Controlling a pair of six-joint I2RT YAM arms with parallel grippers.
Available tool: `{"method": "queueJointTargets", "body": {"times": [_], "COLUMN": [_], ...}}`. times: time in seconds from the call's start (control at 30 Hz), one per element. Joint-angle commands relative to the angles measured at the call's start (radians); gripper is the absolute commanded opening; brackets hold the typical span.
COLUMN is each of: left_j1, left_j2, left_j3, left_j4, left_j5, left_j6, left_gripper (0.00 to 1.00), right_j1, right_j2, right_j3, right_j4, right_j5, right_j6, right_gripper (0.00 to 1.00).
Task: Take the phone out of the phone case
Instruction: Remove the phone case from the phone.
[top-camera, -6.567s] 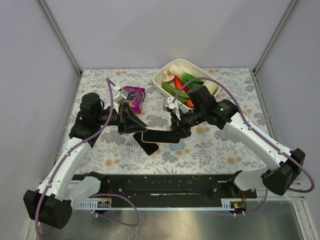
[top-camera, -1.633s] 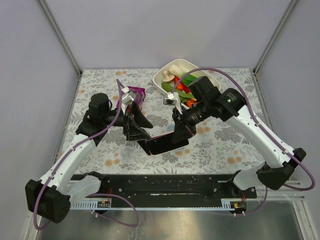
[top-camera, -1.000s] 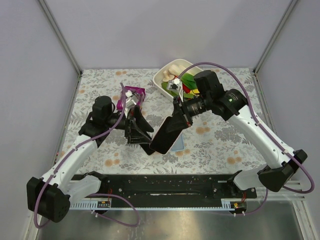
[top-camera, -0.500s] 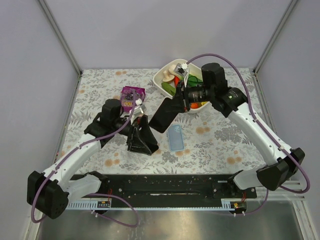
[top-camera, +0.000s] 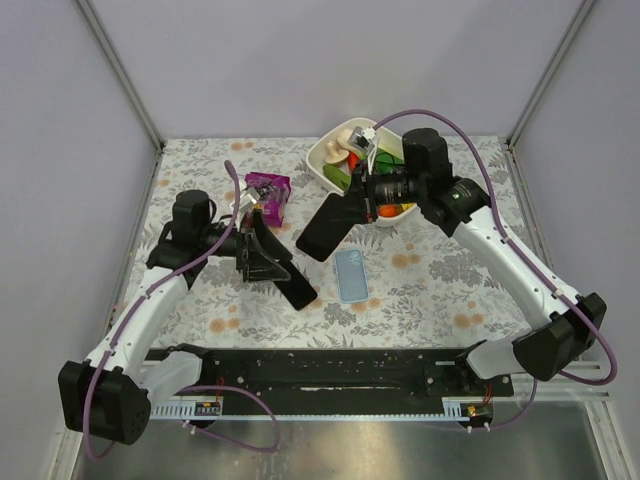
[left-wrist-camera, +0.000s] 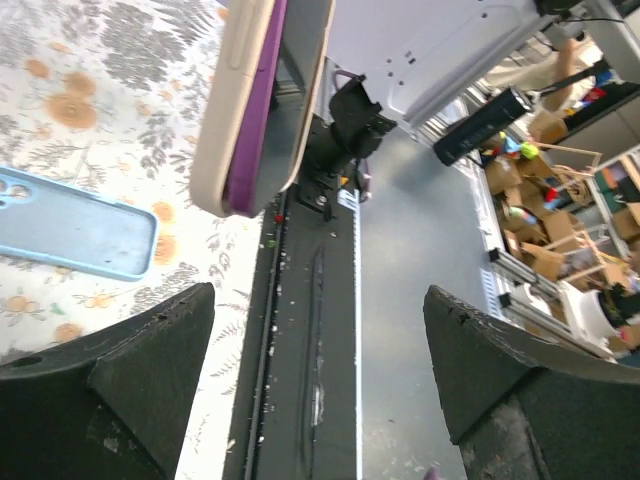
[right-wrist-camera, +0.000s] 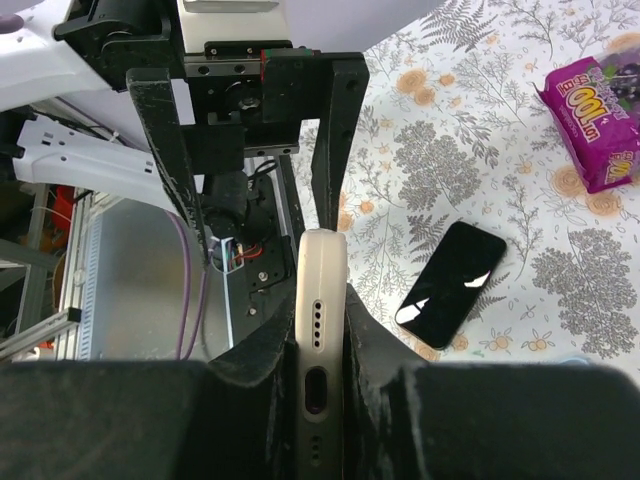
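Note:
My right gripper is shut on one end of the cased phone, held tilted above the table. In the right wrist view the cream case stands edge-on between the pads of my right gripper. The left wrist view shows the case with a purple layer inside it. My left gripper is open and empty, left of the phone and apart from it. Only the base rail and floor lie between the fingers of my left gripper.
A bare black phone lies on the floral cloth by the left fingers. An empty light blue case lies beside it. A purple snack pack and a white bowl of vegetables sit at the back.
The right arm has lifted the cased phone up and back, away from the left gripper. The left arm has drawn back to the left, open, uncovering the black phone.

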Motion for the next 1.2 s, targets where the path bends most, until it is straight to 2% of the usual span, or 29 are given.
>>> {"method": "queueJointTargets", "body": {"times": [0.0,0.17,0.27,0.43,0.47,0.63,0.7,0.77,0.83,0.97,1.17], "left_j1": [0.021,0.018,0.013,0.002,-0.005,-0.068,-0.074,-0.073,-0.076,-0.076,-0.076], "left_j2": [-0.058,-0.051,-0.057,-0.035,-0.029,-0.018,-0.011,-0.003,0.000,0.011,0.077], "left_j3": [0.018,0.031,0.026,-0.069,-0.074,-0.061,-0.104,-0.115,-0.085,0.070,0.305], "left_j4": [0.008,0.116,0.250,0.780,0.835,0.826,0.974,1.033,0.989,0.624,0.156], "left_j5": [-0.083,-0.091,-0.149,-0.224,-0.224,-0.236,-0.268,-0.293,-0.296,-0.301,-0.285], "left_j6": [0.065,-0.011,-0.133,-0.517,-0.560,-0.548,-0.626,-0.672,-0.650,-0.380,-0.004], "left_gripper": [0.88,0.90,0.90,0.90,0.90,0.92,0.95,0.98,0.99,0.99,0.99], "right_j1": [-0.007,-0.011,-0.014,-0.014,-0.014,-0.024,-0.024,-0.024,-0.024,-0.024,-0.024], "right_j2": [-0.065,-0.027,-0.010,-0.010,-0.008,-0.011,-0.011,-0.002,0.013,0.056,0.066], "right_j3": [-0.008,0.047,0.075,0.053,0.050,0.052,0.056,0.070,0.098,0.167,0.144], "right_j4": [0.142,0.143,0.139,0.214,0.218,0.236,0.253,0.273,0.268,0.195,0.110], "right_j5": [-0.060,-0.048,-0.044,-0.066,-0.067,-0.070,-0.070,-0.067,-0.072,-0.116,-0.158], "right_j6": [0.052,0.098,0.104,0.167,0.170,0.190,0.213,0.230,0.241,0.233,0.146], "right_gripper": [0.00,0.00,0.00,0.00,0.00,0.00,0.00,0.00,0.00,0.00,0.00]}}
